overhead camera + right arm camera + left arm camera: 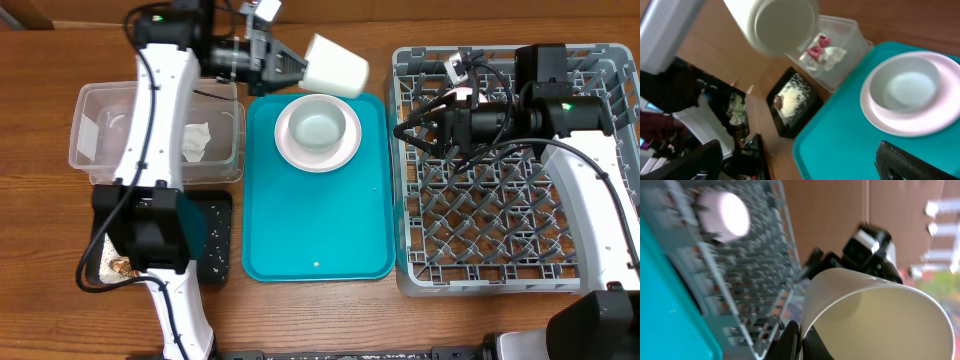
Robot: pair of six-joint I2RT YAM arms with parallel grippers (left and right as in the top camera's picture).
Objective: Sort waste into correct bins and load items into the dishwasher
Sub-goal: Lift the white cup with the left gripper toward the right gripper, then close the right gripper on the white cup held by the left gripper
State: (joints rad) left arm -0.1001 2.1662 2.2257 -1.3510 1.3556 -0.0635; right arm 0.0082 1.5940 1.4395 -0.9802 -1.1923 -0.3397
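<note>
We hold the white cup (335, 65) in our left end effector (298, 66), tilted above the far edge of the teal tray (300, 230); our right end effector (412, 130) spreads wide over the dish rack (500, 230).

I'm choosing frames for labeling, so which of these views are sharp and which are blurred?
Overhead: sharp and evenly lit, the white cup crisp. Left wrist: the cup is very close and soft, and the dish rack behind it is smeared with blur. Right wrist: mild blur all over, the bowl soft-edged.
</note>
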